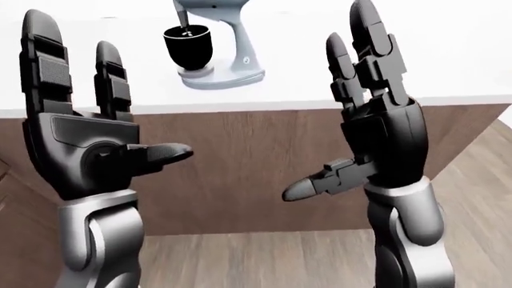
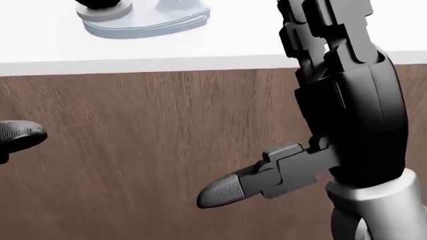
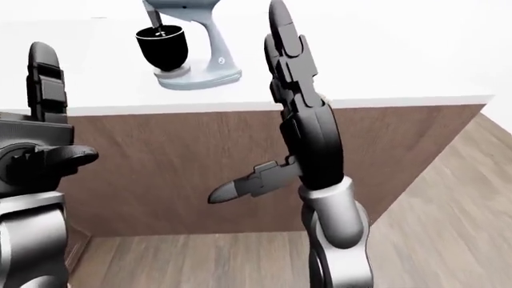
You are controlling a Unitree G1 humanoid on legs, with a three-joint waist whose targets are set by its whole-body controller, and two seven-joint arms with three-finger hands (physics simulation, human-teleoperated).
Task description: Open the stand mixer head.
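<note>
A pale blue-grey stand mixer stands on the white counter top at the upper middle of the left-eye view. Its black bowl sits on the base, and the head is down over the bowl, cut off by the top edge. The head view shows only the mixer's base and the bottom of the bowl. My left hand is raised at the left, fingers spread upward, open and empty. My right hand is raised at the right, open and empty. Both hands are short of the mixer and touch nothing.
The white counter top rests on a brown wood-panelled side that faces me. A wooden plank floor lies below and runs off to the right past the counter's corner.
</note>
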